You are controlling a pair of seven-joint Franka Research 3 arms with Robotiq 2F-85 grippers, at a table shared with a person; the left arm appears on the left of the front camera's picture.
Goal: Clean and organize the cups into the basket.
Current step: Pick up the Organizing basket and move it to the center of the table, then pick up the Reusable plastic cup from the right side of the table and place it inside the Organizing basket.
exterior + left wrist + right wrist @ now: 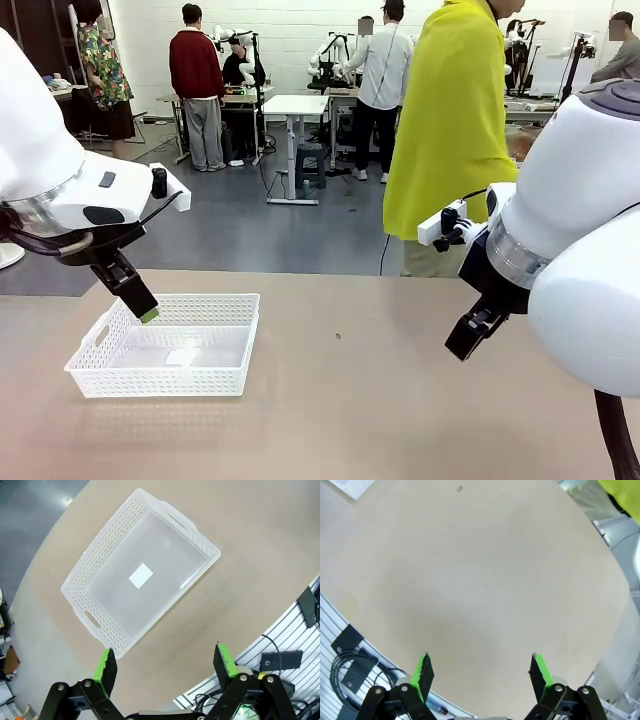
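A: Front view, room along the edges?
B: Broad bare table to the right of the basket. Basket set near the left side. Left gripper poised over its left end. Right gripper hanging above bare tabletop, well apart. Person in yellow beyond the far edge.
A: Left wrist view?
B: Left gripper released, jaws spread wide. Basket below, white label on its floor.
A: Right wrist view?
B: Right gripper released too. Plain table underneath, curved edge at right.
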